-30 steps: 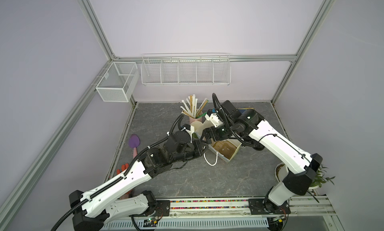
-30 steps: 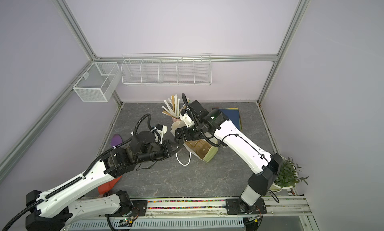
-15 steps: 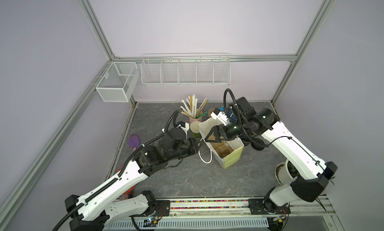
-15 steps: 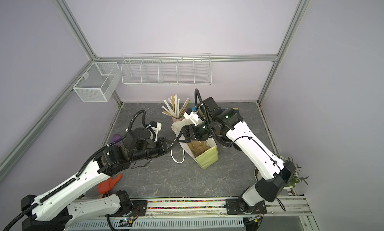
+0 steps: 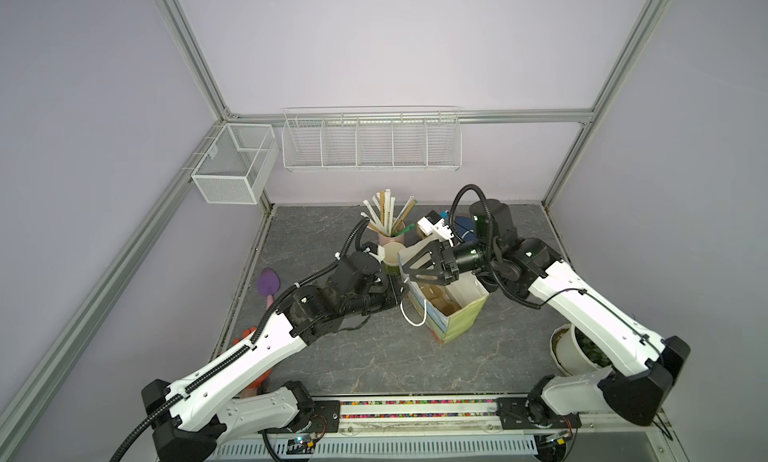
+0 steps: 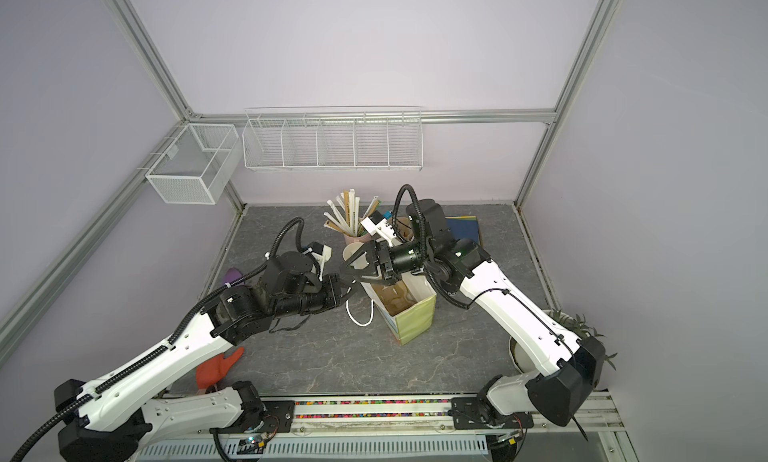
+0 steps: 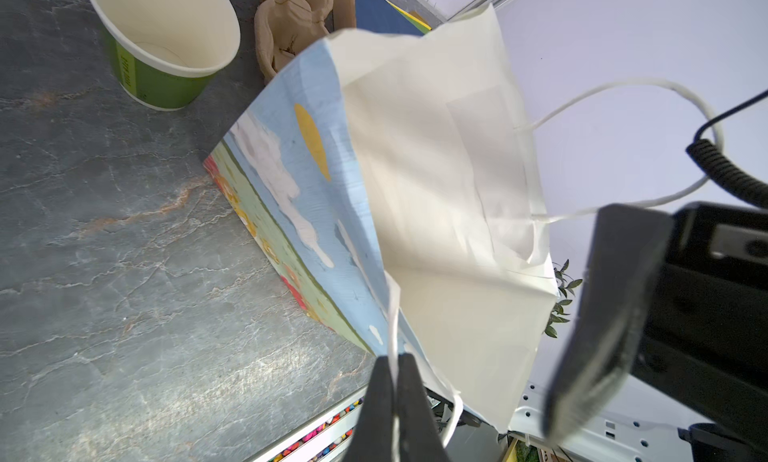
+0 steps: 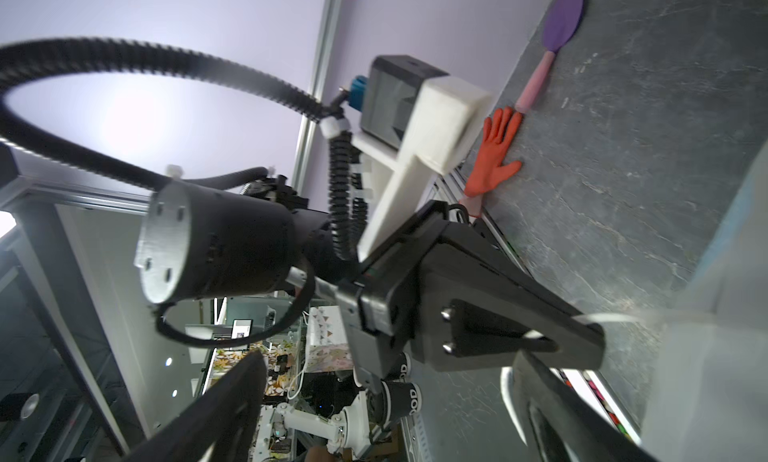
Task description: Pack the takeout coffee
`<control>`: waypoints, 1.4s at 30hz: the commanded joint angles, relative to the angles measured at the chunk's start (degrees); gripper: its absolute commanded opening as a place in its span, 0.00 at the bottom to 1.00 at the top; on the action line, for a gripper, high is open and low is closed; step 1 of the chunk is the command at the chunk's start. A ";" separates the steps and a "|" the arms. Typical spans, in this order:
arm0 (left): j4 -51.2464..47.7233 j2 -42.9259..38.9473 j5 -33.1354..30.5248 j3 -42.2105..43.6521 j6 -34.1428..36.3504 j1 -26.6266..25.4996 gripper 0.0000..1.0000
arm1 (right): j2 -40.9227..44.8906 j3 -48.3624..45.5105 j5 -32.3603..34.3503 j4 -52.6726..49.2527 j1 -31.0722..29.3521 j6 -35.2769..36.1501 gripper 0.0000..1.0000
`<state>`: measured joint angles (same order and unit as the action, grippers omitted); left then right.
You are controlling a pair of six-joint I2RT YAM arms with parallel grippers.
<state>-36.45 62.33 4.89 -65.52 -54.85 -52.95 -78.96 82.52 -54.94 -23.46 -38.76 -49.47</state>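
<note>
Since 1 s ago the paper bag (image 5: 457,316) has come upright, w/ the R gripper (image 5: 409,271) spread wide at its mouth, the L gripper (image 7: 395,360) pinched shut on the white handle (image 7: 392,310); takeout coffee hidden, place unclear.

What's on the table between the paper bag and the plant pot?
A black lid, hidden under the right arm now. Between the paper bag and the plant pot there is a black lid on the grey table. Both top views showed it 0.5 s ago.
</note>
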 commanded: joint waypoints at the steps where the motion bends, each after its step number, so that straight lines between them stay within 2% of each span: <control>1: -0.21 0.16 1.06 -2.17 1.17 0.63 0.00 | 1.95 -3.33 -1.14 14.60 0.28 -11.79 0.95; 7: -0.58 0.42 1.31 -2.55 1.62 0.76 0.00 | 2.82 -6.13 3.10 26.17 0.45 -21.34 0.94; 16: -2.27 0.35 0.80 -3.91 2.33 1.05 0.00 | 3.02 -12.07 10.91 52.30 0.33 -41.12 0.93; 20: -3.05 1.01 0.79 -4.66 2.63 1.60 0.00 | 2.50 -12.49 13.07 57.68 -0.47 -45.59 0.93; 25: -2.84 1.83 1.18 -5.42 2.82 1.70 0.00 | 2.61 -11.72 15.75 59.67 -3.23 -46.01 0.93; 27: -2.87 1.92 1.50 -5.30 3.07 1.75 0.00 | 3.59 -10.06 14.52 55.23 -2.93 -41.39 0.95; 30: -3.01 1.98 2.01 -5.07 3.68 1.90 0.00 | 6.50 -5.88 15.12 38.41 -2.33 -25.87 0.98; 34: -2.99 1.61 2.84 -4.89 4.89 2.14 0.00 | 10.04 2.14 22.18 12.11 -1.34 -3.72 0.99; 36: -2.91 1.39 3.36 -4.61 5.58 2.17 0.00 | 11.23 6.20 28.12 1.12 -0.81 5.76 1.00; 38: -2.71 1.04 3.72 -3.98 6.00 2.19 0.00 | 12.02 10.89 38.36 -11.22 -0.73 16.63 0.99; 41: -2.58 0.52 3.99 -3.10 6.91 2.25 0.00 | 12.44 13.42 48.63 -20.19 -0.76 26.56 0.97; 42: -2.51 0.42 4.14 -2.75 7.21 2.31 0.00 | 12.36 13.38 49.61 -21.60 -0.78 28.63 0.97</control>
<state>-38.50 63.79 8.10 -68.99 -49.71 -51.00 -65.80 95.50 -17.54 -28.58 -39.81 -37.15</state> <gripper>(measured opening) 0.050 0.971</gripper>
